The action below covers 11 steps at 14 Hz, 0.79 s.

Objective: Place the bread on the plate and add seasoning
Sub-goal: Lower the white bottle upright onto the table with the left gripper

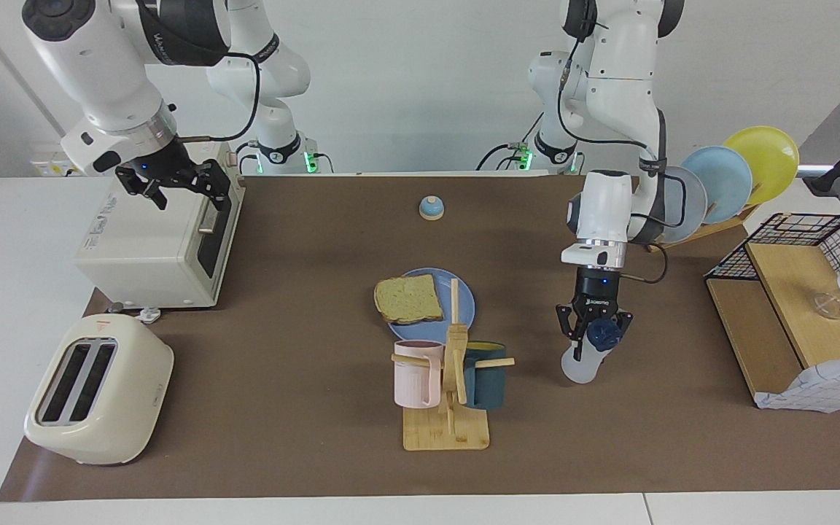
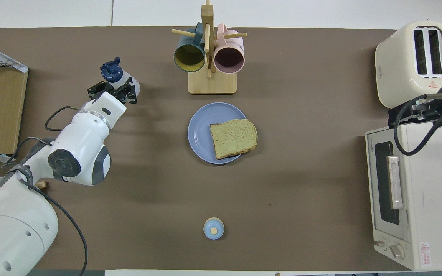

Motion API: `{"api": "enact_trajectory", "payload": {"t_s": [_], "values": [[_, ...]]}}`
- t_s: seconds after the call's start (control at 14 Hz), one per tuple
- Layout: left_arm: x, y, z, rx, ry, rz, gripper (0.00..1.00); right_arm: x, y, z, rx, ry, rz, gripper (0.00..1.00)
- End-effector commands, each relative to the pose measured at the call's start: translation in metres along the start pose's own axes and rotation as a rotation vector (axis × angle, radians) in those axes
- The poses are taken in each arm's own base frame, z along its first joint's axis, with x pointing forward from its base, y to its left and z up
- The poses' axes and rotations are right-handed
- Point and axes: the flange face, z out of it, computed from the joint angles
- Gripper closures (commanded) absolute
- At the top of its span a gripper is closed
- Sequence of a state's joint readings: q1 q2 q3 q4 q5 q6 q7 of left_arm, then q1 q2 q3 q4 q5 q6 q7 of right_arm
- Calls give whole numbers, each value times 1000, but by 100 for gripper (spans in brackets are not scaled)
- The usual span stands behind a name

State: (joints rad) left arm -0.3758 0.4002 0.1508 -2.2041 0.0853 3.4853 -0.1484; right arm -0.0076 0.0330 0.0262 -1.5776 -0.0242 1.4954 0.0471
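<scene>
place: robotics lab staged as a kitchen | evidence: two white arms bolted at a brown-matted table [image 1: 303, 306] | props: toaster [image 1: 98, 390], toaster oven [image 1: 161, 233], mug tree [image 1: 449, 379], plate rack [image 1: 719, 182]

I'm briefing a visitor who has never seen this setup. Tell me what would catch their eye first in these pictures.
First, the left gripper at the seasoning bottle, its fingers around the bottle just below the navy cap, toward the left arm's end of the table. Next, the bread lying on the blue plate mid-table, overhanging its rim, with the mug rack just farther from the robots. The right gripper waits over the toaster oven.
</scene>
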Motion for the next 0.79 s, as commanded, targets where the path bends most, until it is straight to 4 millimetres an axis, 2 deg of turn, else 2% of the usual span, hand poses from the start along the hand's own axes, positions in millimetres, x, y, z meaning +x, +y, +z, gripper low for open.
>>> {"api": "enact_trajectory", "payload": {"t_s": [0.0, 0.57, 0.64, 0.71], "values": [[1, 3, 3, -4, 18, 5, 100, -5, 4, -1, 2, 1, -16, 0], [-13, 3, 3, -8, -14, 59, 100, -6, 4, -1, 2, 0, -16, 0], [-17, 3, 2, -8, -21, 72, 85, -6, 4, -1, 2, 0, -16, 0], [-19, 2, 1, -8, -26, 75, 60, -6, 4, -1, 2, 0, -16, 0]]}}
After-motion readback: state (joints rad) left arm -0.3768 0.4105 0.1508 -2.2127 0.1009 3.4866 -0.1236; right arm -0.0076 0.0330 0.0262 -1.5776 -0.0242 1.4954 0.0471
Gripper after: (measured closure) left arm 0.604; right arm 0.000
